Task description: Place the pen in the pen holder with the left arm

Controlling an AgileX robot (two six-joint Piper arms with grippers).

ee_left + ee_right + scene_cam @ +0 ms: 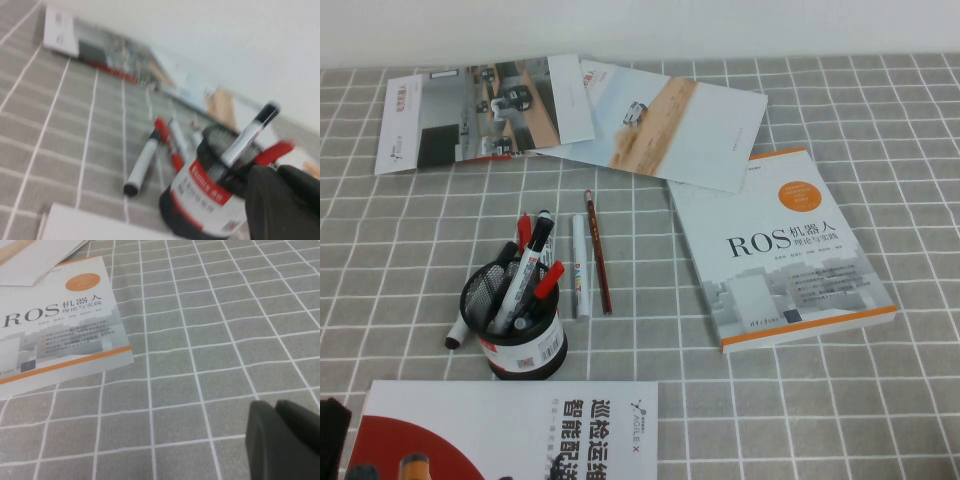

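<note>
The pen holder [516, 325] is a black mesh cup with a red-and-white label, standing at the table's front left. The pen [528, 262], with a whitish barrel and black cap, stands in it leaning toward the far right, next to a red-capped marker [549, 279]. In the left wrist view the pen [249, 136] sticks out of the holder [207, 197]. My left gripper [276, 171] is close beside the holder, shut and empty; the arm's black tip [330, 432] shows at the front left edge. My right gripper [275, 405] is shut and empty over bare cloth.
A similar black-capped marker [460, 331] lies left of the holder. A red marker [523, 230], a slim white pen [580, 266] and a dark red pencil [599, 254] lie behind it. A ROS book [780, 250], brochures [480, 110] and a front booklet [510, 430] lie around.
</note>
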